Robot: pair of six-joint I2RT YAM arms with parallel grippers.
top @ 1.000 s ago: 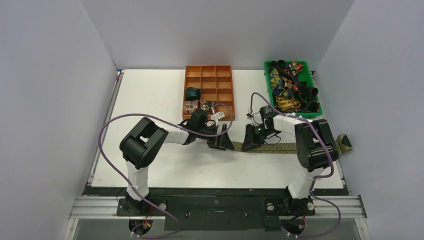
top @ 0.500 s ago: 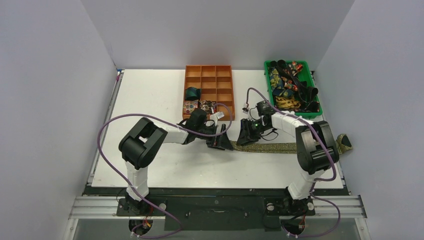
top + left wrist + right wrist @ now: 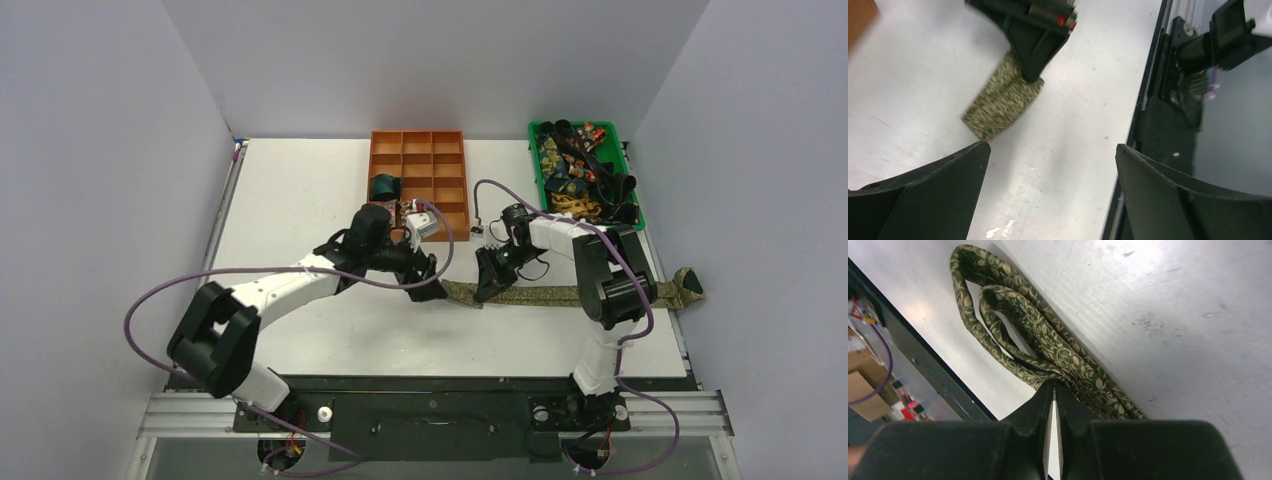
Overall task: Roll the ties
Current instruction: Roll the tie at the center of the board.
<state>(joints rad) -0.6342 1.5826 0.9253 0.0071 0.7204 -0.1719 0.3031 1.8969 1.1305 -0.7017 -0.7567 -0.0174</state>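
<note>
Right gripper (image 3: pixel 1054 389): fingers pressed together w/ only a hairline slit, seemingly nipping the olive tie (image 3: pixel 1045 342) close to its narrow end. Left gripper (image 3: pixel 1050 150): spread wide, nothing in it, hovering just off that same tip.

Changed in the last sec: right gripper stayed about where it was & closed again, so the narrow end still lies about where it did, nearly under the left fingers. Left arm dropped its elbow out low to the left; its wrist now sits over the front of the orange box (image 3: pixel 418 133). My read: narrow end is being readied for the first fold of the roll. Rolling itself not begun. Tie lies flat across the table (image 3: pixel 300 200), wide end bunched at the right edge.

Hard to see: actual contact btw right fingertips & fabric. Its own fingers block that spot, so the grip is prob, not certain. Left wrist view is smeared at the top. Front-row coils in the box are partly behind the left arm; one teal coil (image 3: pixel 384 186) shows. Green bin (image 3: pixel 533 150) holds a tangle, can't count the ties in it.
</note>
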